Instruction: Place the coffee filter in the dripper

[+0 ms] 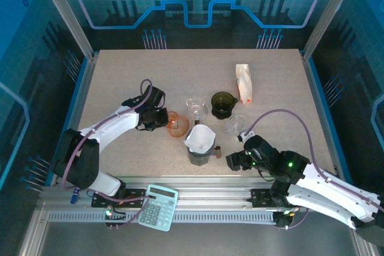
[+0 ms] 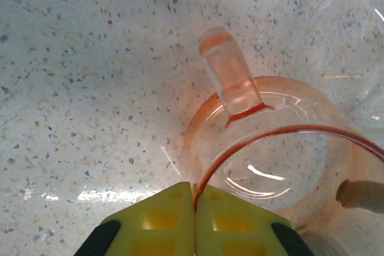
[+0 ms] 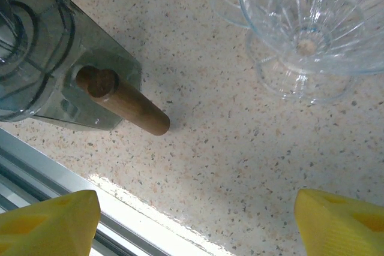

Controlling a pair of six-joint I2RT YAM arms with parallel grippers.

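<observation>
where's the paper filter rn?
Top view: the paper filter sits in the grey dripper, near centre, right of the orange dripper.

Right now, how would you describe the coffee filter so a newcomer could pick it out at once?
Near the front middle of the table stands a smoky grey jug with a brown handle. The coffee filter is the white paper cone sitting in its mouth, unlike the see-through cups around it.

Orange dripper (image 2: 270, 160) glossy translucent; clear dripper (image 3: 309, 25) glassy; handle (image 3: 129, 105) smooth wood; table (image 3: 240, 160) speckled stone-look; filter (image 1: 200, 138) white paper
</observation>
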